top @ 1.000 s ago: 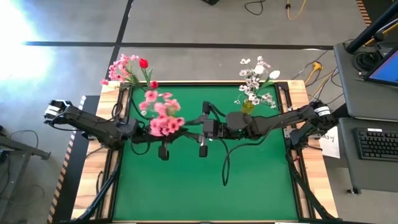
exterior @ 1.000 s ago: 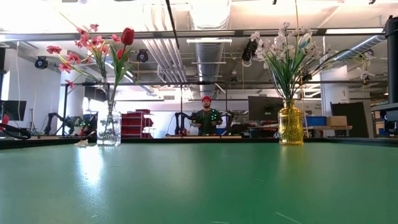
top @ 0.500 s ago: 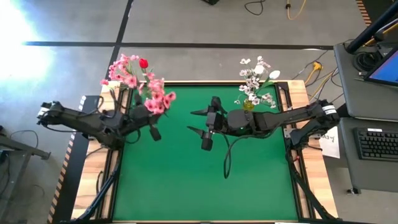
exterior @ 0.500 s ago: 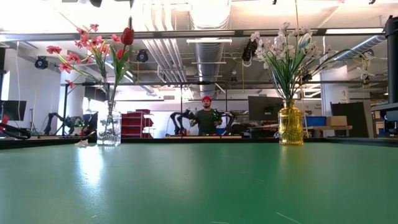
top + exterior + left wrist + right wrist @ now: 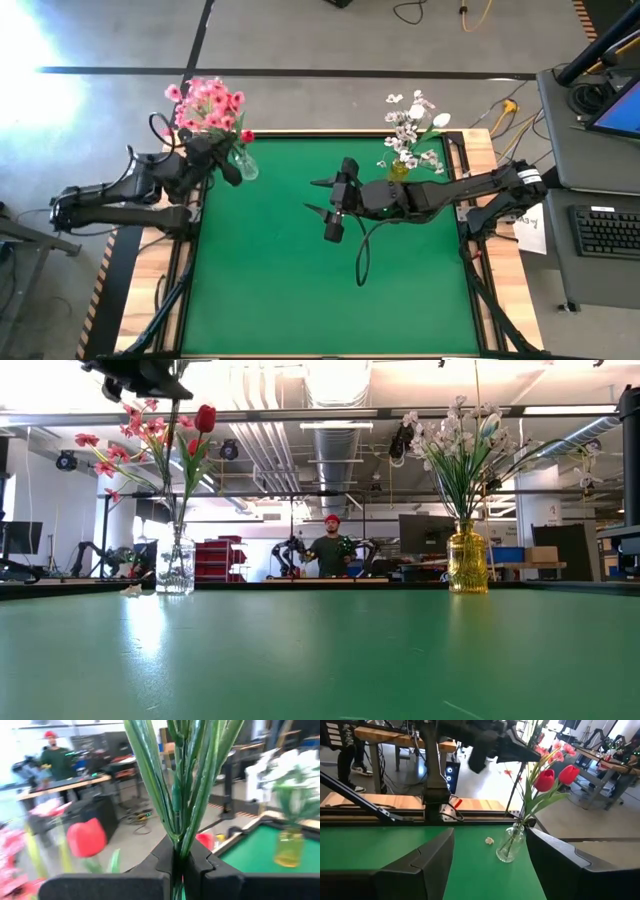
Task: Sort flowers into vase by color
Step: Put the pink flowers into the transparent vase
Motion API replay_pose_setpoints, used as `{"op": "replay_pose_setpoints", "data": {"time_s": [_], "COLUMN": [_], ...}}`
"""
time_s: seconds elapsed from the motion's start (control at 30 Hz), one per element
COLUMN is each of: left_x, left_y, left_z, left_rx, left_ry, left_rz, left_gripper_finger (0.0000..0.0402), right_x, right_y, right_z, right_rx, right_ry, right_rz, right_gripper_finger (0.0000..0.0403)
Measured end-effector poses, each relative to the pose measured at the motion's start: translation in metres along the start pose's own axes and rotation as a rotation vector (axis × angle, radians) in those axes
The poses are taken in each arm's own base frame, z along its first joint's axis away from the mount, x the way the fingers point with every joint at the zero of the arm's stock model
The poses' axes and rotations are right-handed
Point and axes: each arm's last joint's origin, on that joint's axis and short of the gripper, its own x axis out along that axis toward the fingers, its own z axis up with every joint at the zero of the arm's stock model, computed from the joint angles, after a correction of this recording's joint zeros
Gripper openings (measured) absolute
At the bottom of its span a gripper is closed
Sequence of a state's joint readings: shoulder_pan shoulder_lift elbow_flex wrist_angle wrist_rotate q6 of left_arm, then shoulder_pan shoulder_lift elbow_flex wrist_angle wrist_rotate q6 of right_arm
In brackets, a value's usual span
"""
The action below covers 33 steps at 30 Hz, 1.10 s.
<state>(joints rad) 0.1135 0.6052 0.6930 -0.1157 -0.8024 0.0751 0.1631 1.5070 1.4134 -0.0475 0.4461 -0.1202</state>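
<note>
A clear glass vase [image 5: 176, 566] stands at the table's far left and holds red buds [image 5: 205, 417] and pink blossoms. My left gripper [image 5: 216, 160] hangs high over it, shut on a pink blossom spray [image 5: 206, 101]. At the far right, white flowers [image 5: 410, 125] stand in a yellow vase [image 5: 467, 560]. My right gripper [image 5: 325, 205] hovers open over the table's middle with nothing between its fingers [image 5: 435, 865]. It points toward the clear vase [image 5: 509, 845]. My left gripper pinches the pink spray's bundle of green stems and leaves [image 5: 177, 851] between its two fingers, which lie across the stems. The spray stands upright, blossoms above the fingers, clear of the table. Whether its lower end [image 5: 176, 430] is inside the clear vase, I cannot tell.
The green mat [image 5: 330, 290] lies bare in the near half. A small pale scrap [image 5: 489, 840] lies beside the clear vase. A person [image 5: 330, 550] stands at a bench beyond the far edge. A desk with a keyboard [image 5: 605, 230] is to the right.
My left gripper has carried the pink spray from over the table's middle to the far left corner, above the clear vase, swinging round as it went. The spray stays lifted clear and now stands upright. My right gripper has kept its place over the middle.
</note>
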Motion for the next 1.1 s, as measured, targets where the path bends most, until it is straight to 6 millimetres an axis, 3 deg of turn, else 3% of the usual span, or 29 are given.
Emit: {"op": "replay_pose_setpoints", "data": {"time_s": [0.37,0.53,1.1], "left_x": [0.022,0.028,0.039], "left_y": [0.02,0.027,0.029], "left_z": [-0.004,-0.003,-0.048], "left_rx": [-0.001,-0.049,-0.096], "left_ry": [0.026,-0.055,-0.085], "left_rz": [0.1,0.066,0.14], "left_gripper_finger": [0.0,0.0,0.0], "right_x": [0.001,0.001,0.001], "right_y": [0.001,0.001,0.001], "right_z": [-0.005,-0.006,-0.006], "right_rx": [0.004,0.001,0.0], "right_ry": [0.01,0.012,0.011], "right_rz": [0.001,0.001,0.001], "right_gripper_finger": [0.0247,0.0243,0.0244]}}
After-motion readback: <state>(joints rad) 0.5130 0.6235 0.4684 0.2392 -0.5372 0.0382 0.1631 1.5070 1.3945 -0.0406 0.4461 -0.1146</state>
